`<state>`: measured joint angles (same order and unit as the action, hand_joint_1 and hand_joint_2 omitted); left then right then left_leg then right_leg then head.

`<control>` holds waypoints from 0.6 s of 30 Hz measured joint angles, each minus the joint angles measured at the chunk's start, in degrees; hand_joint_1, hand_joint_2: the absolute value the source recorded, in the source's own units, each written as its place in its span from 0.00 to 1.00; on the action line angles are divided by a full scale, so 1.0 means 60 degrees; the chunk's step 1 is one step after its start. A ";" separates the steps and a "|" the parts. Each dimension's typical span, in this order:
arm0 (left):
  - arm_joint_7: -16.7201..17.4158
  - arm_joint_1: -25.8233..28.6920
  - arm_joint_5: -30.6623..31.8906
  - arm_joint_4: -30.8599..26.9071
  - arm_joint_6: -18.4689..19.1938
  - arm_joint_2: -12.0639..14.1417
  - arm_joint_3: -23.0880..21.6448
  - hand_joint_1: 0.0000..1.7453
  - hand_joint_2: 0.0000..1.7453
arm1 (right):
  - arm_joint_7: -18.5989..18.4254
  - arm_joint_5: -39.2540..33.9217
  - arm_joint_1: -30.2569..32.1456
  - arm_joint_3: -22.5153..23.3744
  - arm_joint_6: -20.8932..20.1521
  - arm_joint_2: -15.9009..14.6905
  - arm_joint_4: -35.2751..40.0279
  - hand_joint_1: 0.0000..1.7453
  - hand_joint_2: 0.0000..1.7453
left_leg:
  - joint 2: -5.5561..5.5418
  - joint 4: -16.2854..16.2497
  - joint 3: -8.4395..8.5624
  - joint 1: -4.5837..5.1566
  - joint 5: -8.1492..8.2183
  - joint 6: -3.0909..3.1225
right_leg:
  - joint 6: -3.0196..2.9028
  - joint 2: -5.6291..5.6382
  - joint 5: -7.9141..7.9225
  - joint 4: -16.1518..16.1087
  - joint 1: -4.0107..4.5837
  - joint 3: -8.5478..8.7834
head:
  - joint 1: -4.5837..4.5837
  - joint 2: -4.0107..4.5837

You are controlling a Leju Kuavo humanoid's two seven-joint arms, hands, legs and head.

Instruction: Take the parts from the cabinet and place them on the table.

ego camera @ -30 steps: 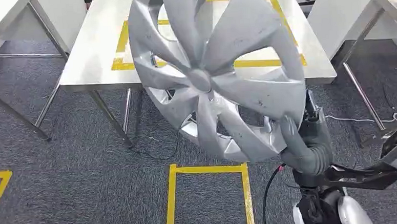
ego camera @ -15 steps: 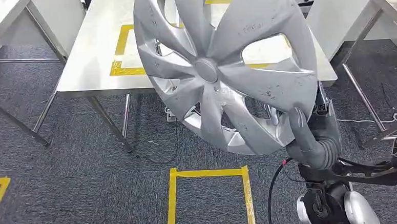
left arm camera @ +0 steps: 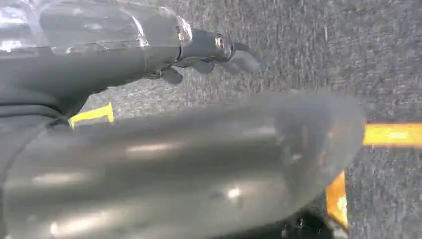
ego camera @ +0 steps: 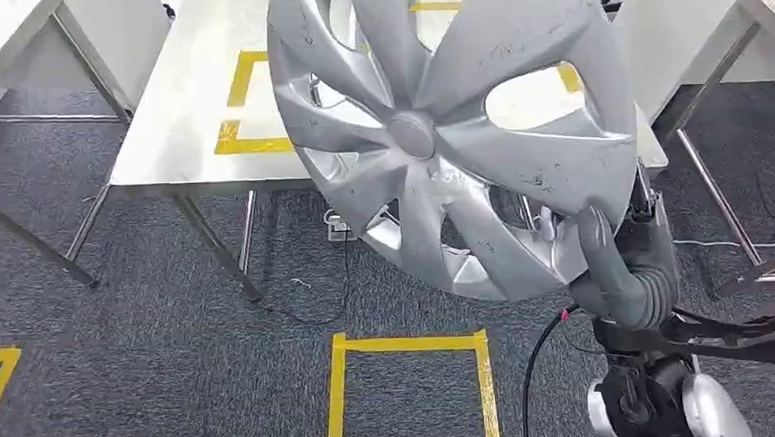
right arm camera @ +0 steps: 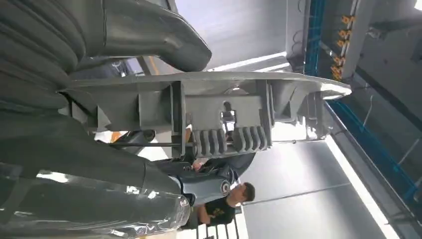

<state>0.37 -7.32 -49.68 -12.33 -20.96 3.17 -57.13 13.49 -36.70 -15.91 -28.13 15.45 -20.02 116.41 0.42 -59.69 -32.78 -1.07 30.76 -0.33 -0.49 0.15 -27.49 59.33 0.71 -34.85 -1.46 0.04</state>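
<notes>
The right hand grips a silver hubcap by its lower rim, the thumb pressed on the front face and the other fingers hidden behind. In the head view the hubcap takes up the upper middle of the frame, held up on edge and tilted, with its face turned to the camera. It hangs in the air in front of the steel table, which stretches across the top of the frame and carries a square of yellow tape. Held by the rim this way, the disc probably stays clear of the robot's body and can be laid flat once it is over the tabletop.

The right wrist view looks along the hubcap's ribbed back, clamped between the thick thumb and the darker fingers; a person stands beyond it.

The left hand hangs low over the grey carpet; its fingers look loosely stretched and hold nothing. The task looks part-way done: the hubcap is carried but not yet set down.
</notes>
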 joint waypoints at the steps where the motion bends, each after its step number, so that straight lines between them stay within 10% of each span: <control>1: -0.0011 -0.0011 0.0000 0.0000 0.0000 -0.0004 0.0000 0.00 0.00 | 0.0000 0.0000 0.0000 0.0015 0.0000 -0.0007 0.0000 1.00 1.00 | 0.0003 0.0053 0.0076 0.0033 0.0022 -0.0075 | -0.0025 -0.0005 0.0030 -0.0178 -0.0046 0.0099 | -0.0004 0.0000; 3: -0.0040 -0.0012 0.0000 0.0000 0.0000 0.0003 0.0000 0.00 0.00 | 0.0000 0.0007 -0.0004 0.0047 0.0000 -0.0022 0.0000 1.00 1.00 | -0.0064 -0.0357 -0.0085 0.0026 0.0310 -0.0129 | -0.0062 -0.0059 0.0089 -0.0445 -0.0102 0.0352 | 0.0076 0.0000; 7: -0.0055 0.0022 -0.0004 0.0000 0.0004 0.0000 0.0000 0.00 0.00 | 0.0000 0.0004 0.0007 0.0073 0.0000 -0.0033 -0.0007 1.00 1.00 | -0.0093 -0.2558 -0.1521 0.0009 0.0951 -0.0217 | -0.0129 -0.0063 -0.0029 -0.0436 -0.0082 0.0464 | 0.0149 0.0000; 11: -0.0051 0.0023 0.0000 0.0004 0.0004 0.0007 0.0000 0.00 0.00 | 0.0000 0.0004 0.0032 0.0076 0.0000 -0.0051 -0.0004 1.00 1.00 | -0.0047 -0.0318 -0.0713 0.0011 -0.0764 -0.0146 | -0.0017 -0.0037 -0.0373 -0.0272 -0.0093 0.0747 | 0.0193 0.0000; 18: -0.0058 0.0013 -0.0025 0.0004 0.0007 0.0007 0.0000 0.00 0.00 | -0.0004 -0.0007 0.0019 0.0131 0.0003 -0.0069 0.0014 1.00 1.00 | -0.0052 -0.0030 -0.0407 -0.0019 -0.0394 0.0211 | 0.0321 -0.0021 -0.0801 0.0207 -0.0090 0.0569 | 0.0113 0.0000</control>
<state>0.02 -7.24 -49.83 -12.31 -20.92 3.21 -57.13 13.46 -36.74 -15.80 -27.34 15.47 -20.43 116.50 0.11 -59.87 -35.22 -1.18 28.40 0.94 1.44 0.03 -32.30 60.57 0.17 -31.44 -0.79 0.04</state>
